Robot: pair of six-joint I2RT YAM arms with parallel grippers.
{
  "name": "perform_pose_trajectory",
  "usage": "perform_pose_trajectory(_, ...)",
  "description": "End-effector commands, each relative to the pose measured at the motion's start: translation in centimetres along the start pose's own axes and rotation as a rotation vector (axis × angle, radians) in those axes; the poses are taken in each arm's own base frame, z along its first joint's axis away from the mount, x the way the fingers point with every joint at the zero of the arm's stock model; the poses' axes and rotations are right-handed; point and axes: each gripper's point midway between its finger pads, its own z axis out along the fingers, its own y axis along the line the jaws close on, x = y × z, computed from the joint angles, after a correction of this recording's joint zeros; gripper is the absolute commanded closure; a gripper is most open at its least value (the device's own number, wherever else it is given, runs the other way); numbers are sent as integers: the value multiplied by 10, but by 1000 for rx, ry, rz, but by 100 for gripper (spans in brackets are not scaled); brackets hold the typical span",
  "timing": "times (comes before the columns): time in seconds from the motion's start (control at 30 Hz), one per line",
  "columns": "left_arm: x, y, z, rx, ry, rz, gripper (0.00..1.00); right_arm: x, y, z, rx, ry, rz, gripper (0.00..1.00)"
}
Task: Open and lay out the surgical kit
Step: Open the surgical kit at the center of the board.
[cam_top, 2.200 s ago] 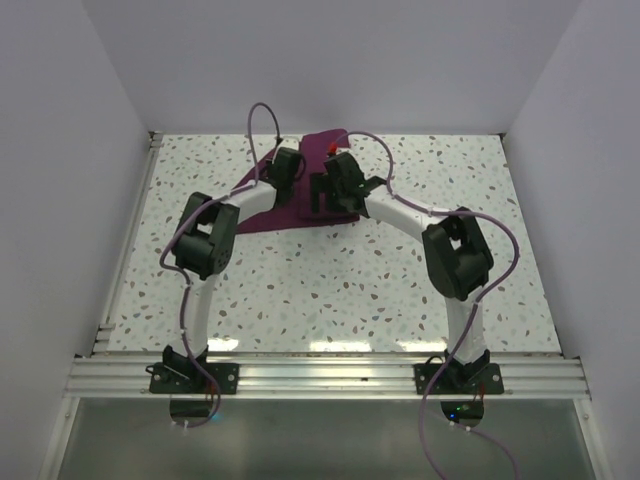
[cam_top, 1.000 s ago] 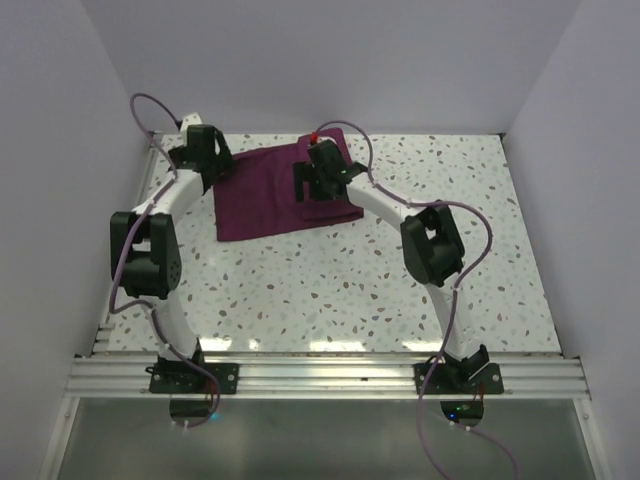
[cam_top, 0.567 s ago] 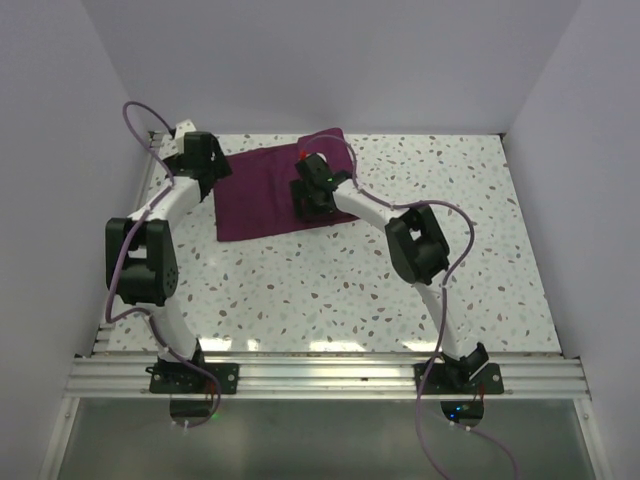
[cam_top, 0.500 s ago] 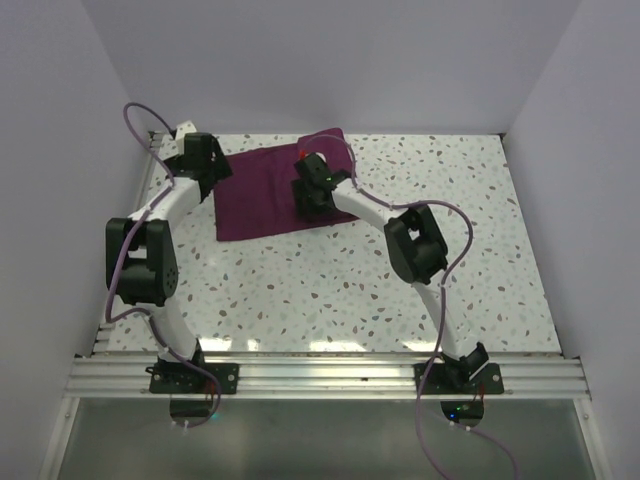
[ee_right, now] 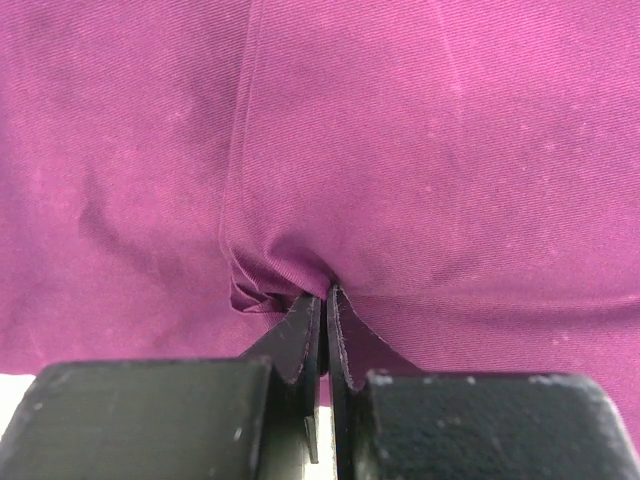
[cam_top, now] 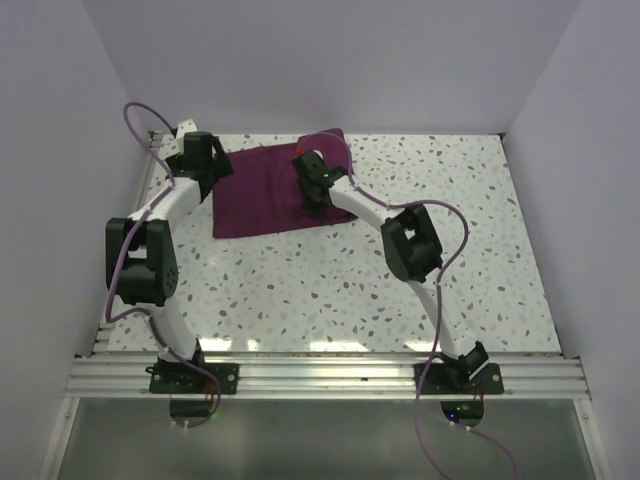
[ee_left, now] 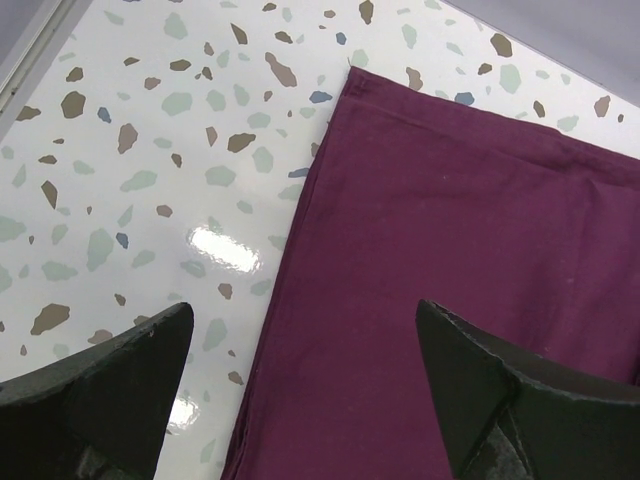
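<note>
Step in hand: unfolding the wrap.

- The cloth wrap (cam_top: 262,195) lies at the far left-centre of the table (cam_top: 350,290), one panel spread flat to the left. No tray or instruments show yet (presumably under the remaining layers).
- The right gripper (ee_right: 322,300) has its fingers together, clamped on a small puckered fold (ee_right: 262,290) on the wrap's right half.
- The left gripper (ee_left: 303,320) hangs over the wrap's left edge, fingers wide apart, holding nothing.

Next move, as I judge it: lift the pinched layer and carry it rightwards, slowly, so the contents don't slide.

Against a second ago: the right fingers were apart and are now pinching cloth. The left arm has barely shifted, and the wrap is in the same place.
</note>
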Motion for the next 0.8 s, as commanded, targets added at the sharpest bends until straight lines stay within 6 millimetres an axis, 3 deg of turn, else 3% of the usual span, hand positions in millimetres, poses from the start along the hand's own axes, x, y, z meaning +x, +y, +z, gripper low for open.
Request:
perform_pose_trajectory(0.0,-14,-6,-3,32,-46,-28,4,-15,21,-27,-96,-29,28,100)
perform_pose_trajectory(0.03,-13,-6,-3,33,-45,-27,4,-17,20,-33,-99,-46,41,100)
perform_pose_trajectory(0.07,-12,-7,-3,35,-42,-25,4,-51,19,-59,-132,-154,84,100)
perform_pose_trajectory(0.1,-13,-7,-4,37,-44,-23,4,-63,14,-68,-139,-193,140,100)
perform_pose_trajectory(0.13,-13,-7,-4,39,-43,-21,4,-60,3,-69,-127,-199,174,100)
perform_pose_trajectory(0.17,-12,-7,-4,38,-42,-19,4,-92,-19,-94,-130,-295,249,100)
perform_pose_trajectory(0.23,-13,-8,-5,43,-41,-17,4,-95,-62,-98,-45,-333,380,100)
perform_pose_trajectory(0.27,-12,-9,-5,48,-39,-13,4,-105,-103,-100,16,-372,460,100)
perform_pose_trajectory(0.3,-12,-10,-6,51,-40,-11,4,-107,-126,-107,46,-394,538,100)
perform_pose_trajectory(0.37,-13,-12,-6,56,-40,-3,4,-86,-189,-95,170,-364,632,100)
perform_pose_trajectory(0.43,-12,-15,-6,61,-41,6,4,-54,-230,-80,259,-300,707,100)
perform_pose_trajectory(0.57,-5,-24,-3,71,-24,31,4,-1,-264,-56,350,-200,789,100)
perform_pose_trajectory(0.63,-4,-29,-2,74,-18,46,5,28,-272,-44,392,-117,815,100)
perform_pose_trajectory(0.77,3,-38,1,78,-4,75,5,47,-270,-33,411,-50,828,100)
